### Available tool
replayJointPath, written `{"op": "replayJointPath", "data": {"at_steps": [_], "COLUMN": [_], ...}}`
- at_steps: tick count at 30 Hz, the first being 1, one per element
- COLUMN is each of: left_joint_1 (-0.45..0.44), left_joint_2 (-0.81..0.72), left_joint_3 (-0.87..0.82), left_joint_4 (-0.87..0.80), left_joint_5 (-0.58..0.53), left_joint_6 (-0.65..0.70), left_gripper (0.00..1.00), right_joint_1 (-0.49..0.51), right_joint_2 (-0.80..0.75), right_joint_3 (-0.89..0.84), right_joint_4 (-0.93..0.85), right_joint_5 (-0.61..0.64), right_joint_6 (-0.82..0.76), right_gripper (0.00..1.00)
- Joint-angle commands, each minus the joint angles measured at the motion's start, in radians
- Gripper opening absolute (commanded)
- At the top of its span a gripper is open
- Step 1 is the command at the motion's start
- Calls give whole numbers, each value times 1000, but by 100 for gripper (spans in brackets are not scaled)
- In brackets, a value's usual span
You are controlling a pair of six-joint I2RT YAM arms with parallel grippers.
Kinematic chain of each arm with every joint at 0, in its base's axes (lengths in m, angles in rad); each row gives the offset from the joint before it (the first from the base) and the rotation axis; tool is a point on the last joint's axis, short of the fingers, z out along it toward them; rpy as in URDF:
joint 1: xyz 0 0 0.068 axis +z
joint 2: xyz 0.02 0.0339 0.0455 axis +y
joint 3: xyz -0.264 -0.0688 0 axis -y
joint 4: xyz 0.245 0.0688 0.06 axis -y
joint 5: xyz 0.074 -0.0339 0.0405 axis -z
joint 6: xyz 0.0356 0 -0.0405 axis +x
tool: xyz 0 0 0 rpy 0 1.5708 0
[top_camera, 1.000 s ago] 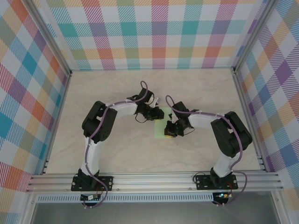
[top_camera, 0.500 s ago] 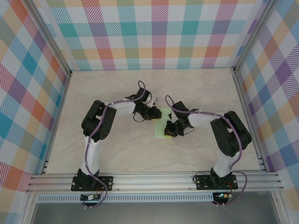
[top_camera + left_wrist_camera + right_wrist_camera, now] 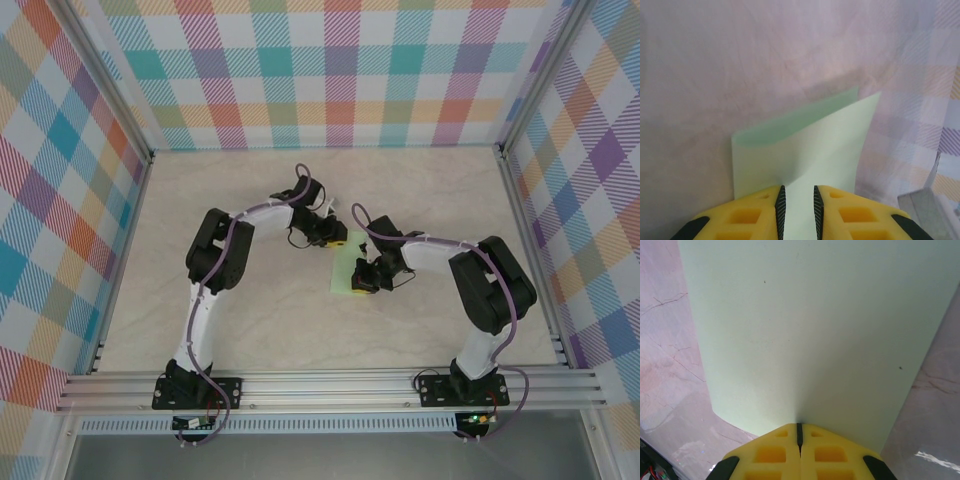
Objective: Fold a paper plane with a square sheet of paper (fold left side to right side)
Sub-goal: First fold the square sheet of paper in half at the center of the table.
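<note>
The square sheet of paper (image 3: 343, 272) is pale green and lies on the table between the arms. It is folded over into a narrow two-layer rectangle, not a pointed paper plane. In the left wrist view the sheet (image 3: 810, 145) shows its top layer a little raised and offset from the lower one. My left gripper (image 3: 338, 241) hovers at the sheet's far end. Its jaws (image 3: 798, 200) stand narrowly open, with paper showing through the gap. My right gripper (image 3: 358, 285) is shut at the near end. Its tips (image 3: 799, 427) touch the sheet (image 3: 810, 330).
The marbled beige tabletop (image 3: 250, 320) is bordered by checked walls and aluminium rails (image 3: 330, 385) at the near edge. Both arms bend inward, and their elbows (image 3: 215, 250) (image 3: 495, 275) stick out to the sides.
My left gripper has shifted slightly right and farther along the sheet's far end, and its elbow has swung inward. The right arm and the sheet have stayed put.
</note>
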Motion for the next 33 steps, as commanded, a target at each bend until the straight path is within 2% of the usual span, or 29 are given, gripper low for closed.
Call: {"op": "replayJointPath", "data": {"at_steps": [1,7,13,17,21,24,28,33], "left_joint_1": [73,104,116,121,120,111,55,-59], "left_joint_2": [95,157,74,-80,-259,-384,-457,-453], "left_joint_3": [68,209,153,16,-173,-312,-424,-480], "left_joint_4": [12,-64,-32,18,73,124,153,195], "left_joint_5": [-129,-135,-106,-128,-145,-131,-88,-89], "left_joint_6": [11,24,23,21,14,2,-26,-63], "left_gripper": [25,25,27,31,32,32,32,31], "right_joint_1": [16,17,17,18,5,-19,-49,-62], "right_joint_2": [65,64,40,-38,-124,-162,-174,-124], "right_joint_3": [-33,-30,-25,1,46,65,57,86], "right_joint_4": [-107,-103,-20,8,-41,-83,-67,-57], "right_joint_5": [96,94,15,0,29,56,25,19], "right_joint_6": [-21,-20,-13,-22,-67,-100,-108,-81], "right_gripper": [0,0,1,17,32,39,39,27]}}
